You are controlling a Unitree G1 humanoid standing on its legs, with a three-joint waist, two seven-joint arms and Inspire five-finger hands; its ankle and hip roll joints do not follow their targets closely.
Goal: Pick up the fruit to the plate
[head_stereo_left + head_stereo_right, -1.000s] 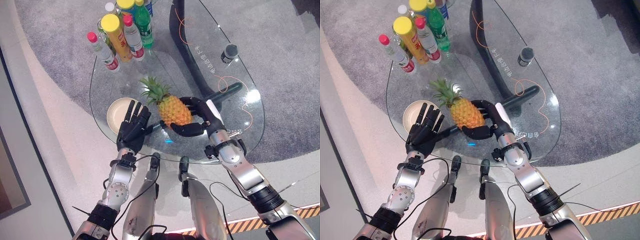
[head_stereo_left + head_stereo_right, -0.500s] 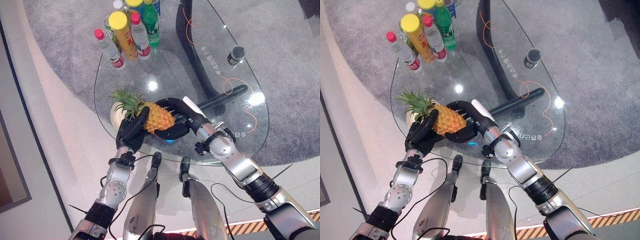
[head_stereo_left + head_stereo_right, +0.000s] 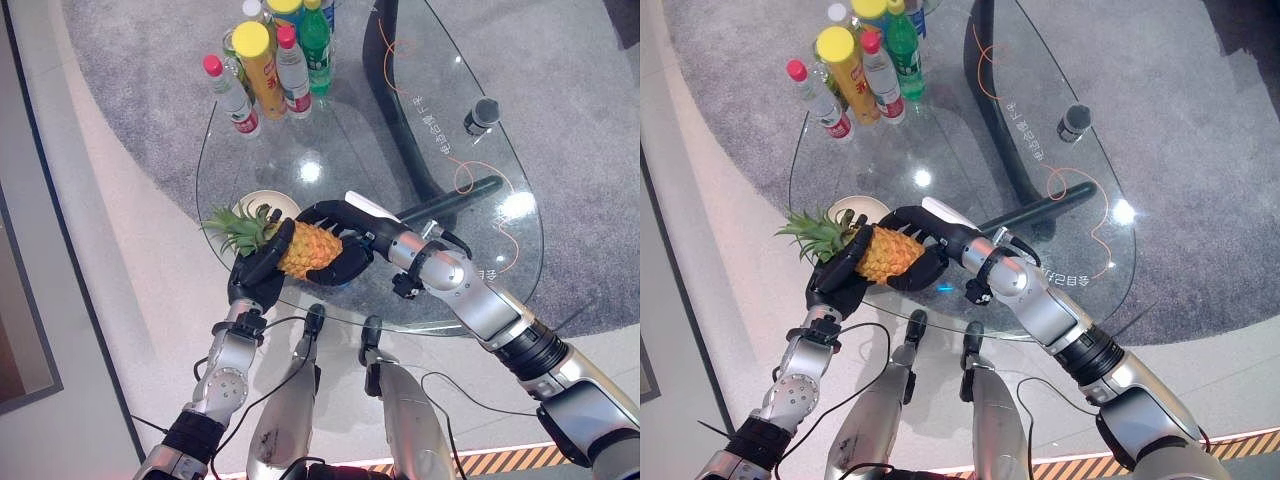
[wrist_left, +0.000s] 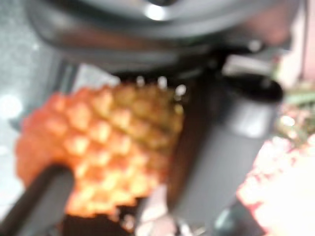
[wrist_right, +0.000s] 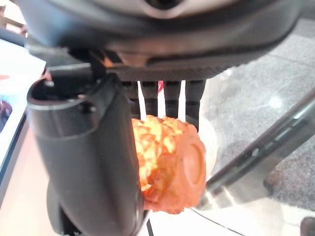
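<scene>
A pineapple (image 3: 308, 250) lies tilted above the near left part of the glass table (image 3: 380, 150), its green crown (image 3: 235, 228) pointing left. My right hand (image 3: 338, 216) is shut on its body, fingers curled round its far side and thumb on its near side; the right wrist view shows the orange fruit (image 5: 170, 162) beside the thumb (image 5: 93, 157). My left hand (image 3: 255, 285) is open, its straight fingers lying against the fruit's left side; the fruit (image 4: 108, 147) shows close against the left fingers (image 4: 221, 147). The pale plate (image 3: 262, 200) sits just behind the crown, partly hidden.
Several bottles (image 3: 270, 60) stand together at the far left of the table. A small dark cylinder (image 3: 482, 112) stands at the far right. A dark table leg (image 3: 450, 195) runs under the glass. Grey carpet surrounds the table.
My right hand has carried the pineapple left, towards the plate and my left hand, tipping its crown leftward. My left hand's fingers now rest against the fruit.
</scene>
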